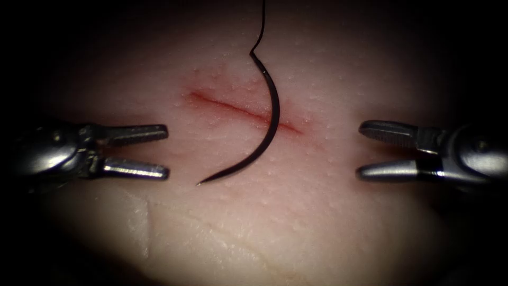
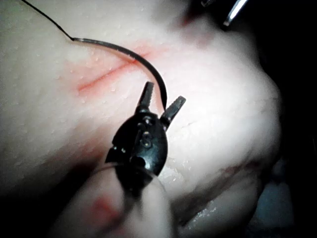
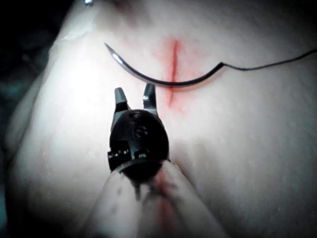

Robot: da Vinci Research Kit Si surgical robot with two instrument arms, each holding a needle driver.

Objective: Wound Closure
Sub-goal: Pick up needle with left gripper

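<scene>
The needle (image 1: 268, 127) is laid loose on the tissue (image 1: 317, 212), across the right part of the cut (image 1: 238, 110), not driven in; its point is left of and nearer than the cut; the thread (image 1: 260, 26) is led away at the far side; nothing is held by the left tool (image 1: 165, 152) or the right tool (image 1: 362, 150), both spread wide, well apart from the needle.

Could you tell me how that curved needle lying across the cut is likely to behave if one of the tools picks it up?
The needle lies loose on the tissue, with both tools open and holding nothing. It looks thin and stiff, so it should keep its curve. Its smooth, curved body may swivel between jaws if gripped off-centre. The thread at its tail looks limp and would probably trail along without resisting.
</scene>
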